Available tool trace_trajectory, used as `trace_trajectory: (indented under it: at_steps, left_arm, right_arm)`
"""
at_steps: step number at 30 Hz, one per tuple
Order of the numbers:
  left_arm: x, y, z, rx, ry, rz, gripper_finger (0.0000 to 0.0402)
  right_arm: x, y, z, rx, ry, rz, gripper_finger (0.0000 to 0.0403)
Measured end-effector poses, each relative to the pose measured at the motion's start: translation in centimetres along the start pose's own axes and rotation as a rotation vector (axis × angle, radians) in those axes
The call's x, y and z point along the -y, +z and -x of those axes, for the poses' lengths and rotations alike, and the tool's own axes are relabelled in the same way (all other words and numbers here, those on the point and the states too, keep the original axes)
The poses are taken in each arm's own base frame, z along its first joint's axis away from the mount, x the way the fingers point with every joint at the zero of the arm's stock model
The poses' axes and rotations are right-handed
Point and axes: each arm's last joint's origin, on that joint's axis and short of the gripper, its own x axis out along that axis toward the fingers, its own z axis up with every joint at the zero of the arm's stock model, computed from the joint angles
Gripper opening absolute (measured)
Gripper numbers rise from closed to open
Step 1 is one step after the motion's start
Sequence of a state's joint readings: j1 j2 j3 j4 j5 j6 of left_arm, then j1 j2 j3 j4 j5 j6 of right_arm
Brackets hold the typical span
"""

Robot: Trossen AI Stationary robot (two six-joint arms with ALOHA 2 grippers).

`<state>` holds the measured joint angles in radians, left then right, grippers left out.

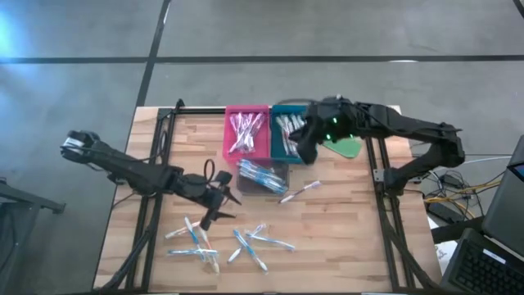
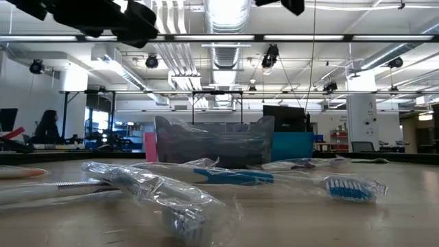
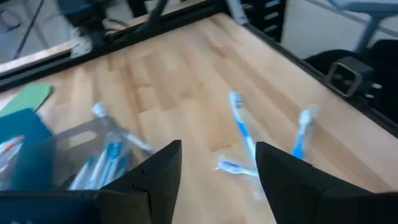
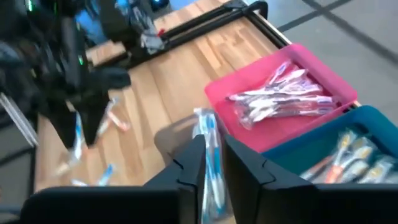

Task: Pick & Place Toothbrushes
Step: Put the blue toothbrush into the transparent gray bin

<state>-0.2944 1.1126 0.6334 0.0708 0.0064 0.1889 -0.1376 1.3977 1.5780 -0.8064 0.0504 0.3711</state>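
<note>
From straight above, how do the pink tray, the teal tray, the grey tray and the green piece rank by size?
Largest to smallest, as seen in the high view:
1. Pink tray looks largest. The teal tray may match it, but the right arm covers part of it, so I can't rank the two.
2. Grey tray.
3. Green piece, partly hidden.

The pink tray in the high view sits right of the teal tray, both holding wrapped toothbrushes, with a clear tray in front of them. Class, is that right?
Not quite. In the high view the pink tray sits left of the teal tray, not right. Both do hold wrapped toothbrushes, and the clear tray lies in front of them.
</note>
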Motion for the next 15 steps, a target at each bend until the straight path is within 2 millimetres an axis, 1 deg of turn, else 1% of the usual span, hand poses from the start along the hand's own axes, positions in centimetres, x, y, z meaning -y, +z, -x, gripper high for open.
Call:
trace_trajectory:
  at_steps: [5, 8, 11, 15]
  left_arm:
    - [1.3, 0.2, -0.1, 0.006, -0.044, -0.043, 0.0209]
    - [1.8, 0.1, -0.3, -0.003, -0.054, -0.051, 0.0209]
    - [2.0, -0.1, -0.6, -0.027, -0.035, -0.057, 0.0209]
    - [2.2, -0.6, -0.6, -0.071, -0.038, -0.044, 0.0209]
  right_arm:
    - [-2.7, -2.1, 1.4, -0.035, -0.063, 0.131, 0.0032]
    - [-4.0, -3.6, 1.8, -0.057, -0.132, 0.199, 0.0021]
    - [-5.4, -5.1, 1.7, -0.055, -0.183, 0.254, 0.0011]
    - [-7.3, -7.3, 1.0, -0.082, -0.173, 0.291, 0.0011]
